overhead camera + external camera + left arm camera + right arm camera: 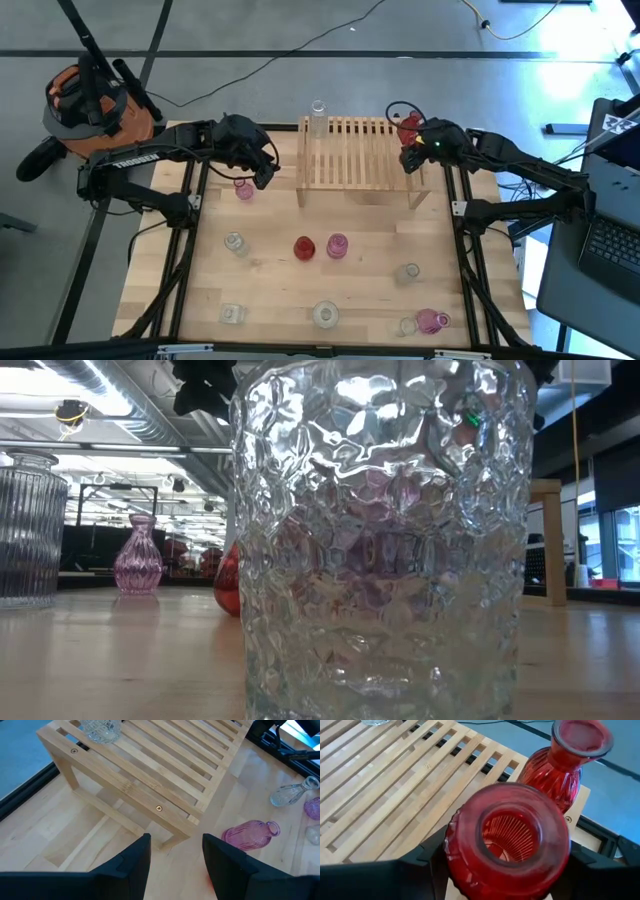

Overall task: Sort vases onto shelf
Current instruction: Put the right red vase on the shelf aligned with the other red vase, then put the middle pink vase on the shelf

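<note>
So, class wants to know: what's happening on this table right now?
A two-armed robot is sorting small glass vases onto a wooden shelf. The right end effector is at the shelf's right end with a red vase between its fingers, beside another red vase already on the shelf there. A clear vase stands at the shelf's left end. The left end effector hangs open, holding nothing, by the shelf's left side. Several more vases remain on the table.

Foreground: clear dimpled glass vase (pixel 385 540), filling the middle.
Left edge: clear ribbed vase (pixel 30 530).
Behind: pink ribbed vase (pixel 138 560); red vase (pixel 228 585), half hidden.
Surface: wooden tabletop (pixel 120 660).
</note>
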Robot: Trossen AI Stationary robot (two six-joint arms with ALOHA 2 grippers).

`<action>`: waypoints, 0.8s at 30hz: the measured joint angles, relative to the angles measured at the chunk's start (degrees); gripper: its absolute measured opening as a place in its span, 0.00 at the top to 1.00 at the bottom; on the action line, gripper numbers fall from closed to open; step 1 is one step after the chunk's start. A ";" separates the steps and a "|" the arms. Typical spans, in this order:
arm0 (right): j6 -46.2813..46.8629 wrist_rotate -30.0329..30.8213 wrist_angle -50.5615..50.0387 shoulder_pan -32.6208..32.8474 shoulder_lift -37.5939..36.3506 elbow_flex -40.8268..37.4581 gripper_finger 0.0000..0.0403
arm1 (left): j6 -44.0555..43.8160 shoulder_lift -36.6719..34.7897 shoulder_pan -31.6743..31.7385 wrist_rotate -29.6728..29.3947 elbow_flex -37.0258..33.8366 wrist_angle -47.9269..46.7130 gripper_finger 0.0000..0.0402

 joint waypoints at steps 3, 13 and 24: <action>-0.44 0.18 0.57 0.00 -0.43 0.01 0.42 | 0.00 0.00 0.00 0.01 0.00 0.00 0.57; -6.99 1.43 7.58 0.00 -3.23 0.04 0.42 | -0.02 0.00 0.00 0.44 0.00 0.00 0.57; -25.96 -6.19 25.07 0.02 -3.54 1.99 0.42 | -0.02 0.00 0.00 0.44 0.00 0.17 0.57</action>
